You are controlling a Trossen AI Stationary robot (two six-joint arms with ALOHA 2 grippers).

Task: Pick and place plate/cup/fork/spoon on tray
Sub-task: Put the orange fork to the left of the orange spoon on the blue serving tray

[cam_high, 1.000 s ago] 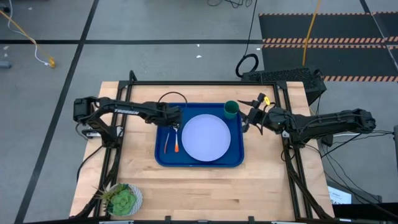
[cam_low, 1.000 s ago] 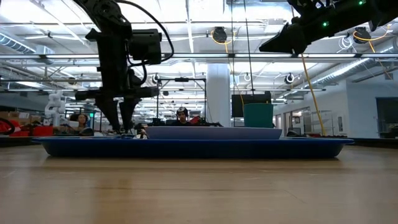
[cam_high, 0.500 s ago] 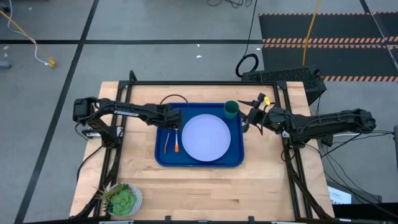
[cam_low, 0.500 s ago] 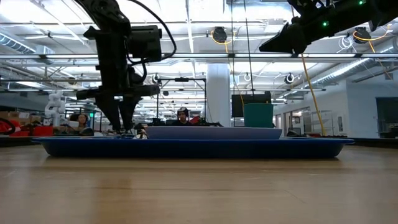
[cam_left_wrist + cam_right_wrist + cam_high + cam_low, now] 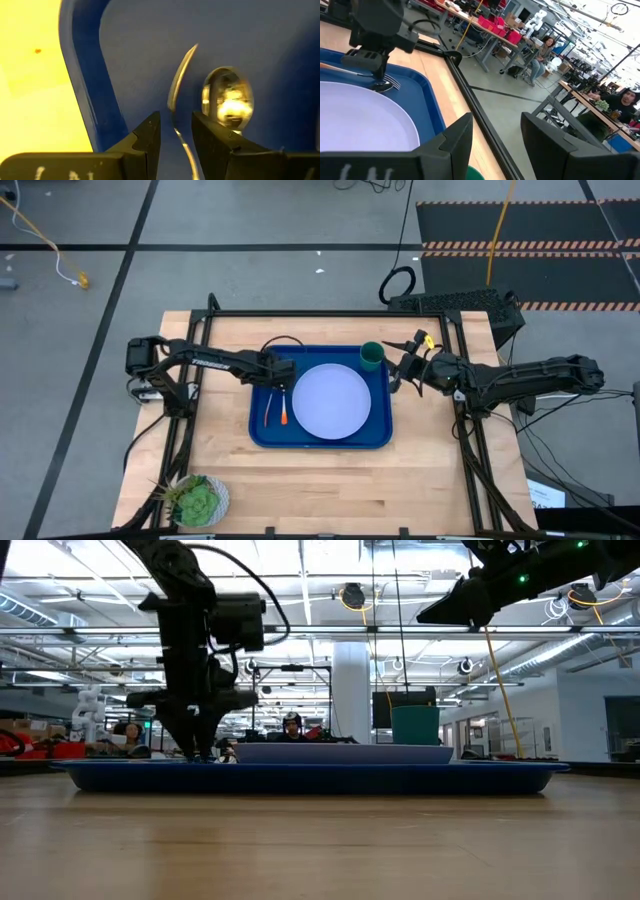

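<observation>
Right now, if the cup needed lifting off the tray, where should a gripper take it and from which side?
Grip the cup by its rim or wall, from above. It stands upright in the tray corner beside the plate. The open right gripper hangs nearest, just outside the tray's rim.

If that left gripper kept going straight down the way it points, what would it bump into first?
Probably the fork, lying between the open fingers of the left gripper, then the tray floor beneath. Depth is unclear.

Tray blue; plate pale lavender-white; cup dark green; cutlery handles orange.
</observation>
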